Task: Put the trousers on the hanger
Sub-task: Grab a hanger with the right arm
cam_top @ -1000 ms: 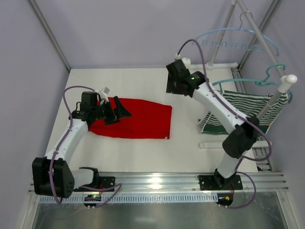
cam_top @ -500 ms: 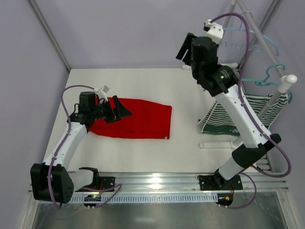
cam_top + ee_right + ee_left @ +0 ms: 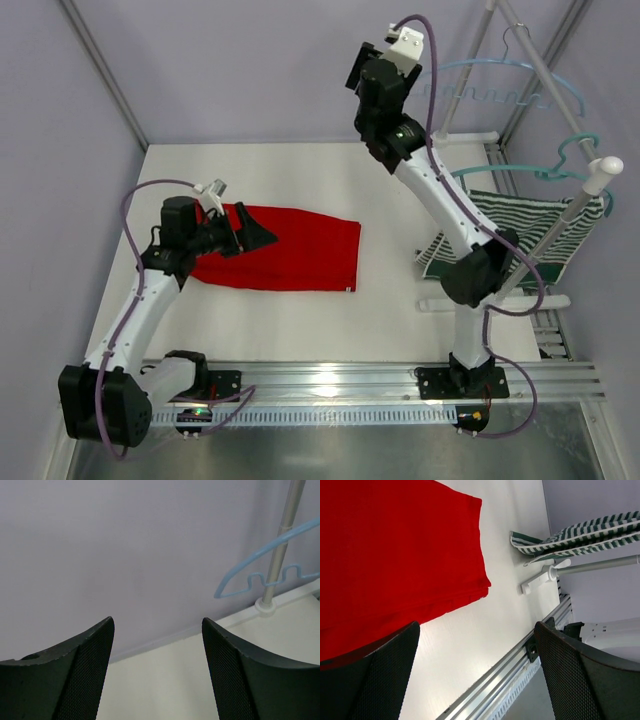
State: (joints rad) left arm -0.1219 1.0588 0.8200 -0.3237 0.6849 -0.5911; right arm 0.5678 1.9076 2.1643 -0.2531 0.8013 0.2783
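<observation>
The red trousers [image 3: 290, 250] lie folded flat on the white table; they fill the upper left of the left wrist view [image 3: 395, 550]. My left gripper [image 3: 252, 232] is open and empty over their left end, one finger [image 3: 370, 680] above the red cloth. The pale blue hanger [image 3: 500, 90] hangs on the slanted rack rod at the back right. My right gripper [image 3: 360, 72] is open and empty, raised high by the back wall, left of the hanger and apart from it. The hanger's left tip shows in the right wrist view [image 3: 250, 580].
A green-and-white striped garment [image 3: 500, 235] hangs on a darker teal hanger [image 3: 570, 150] at the right; it also shows in the left wrist view [image 3: 580, 530]. The rack's upright pole [image 3: 280, 555] and white base bar [image 3: 490, 302] stand at the right. An aluminium rail [image 3: 330, 378] runs along the near edge.
My right arm has risen from low over the table to high by the back wall, swinging right, then back left. The left arm has barely moved; the trousers lie unmoved.
</observation>
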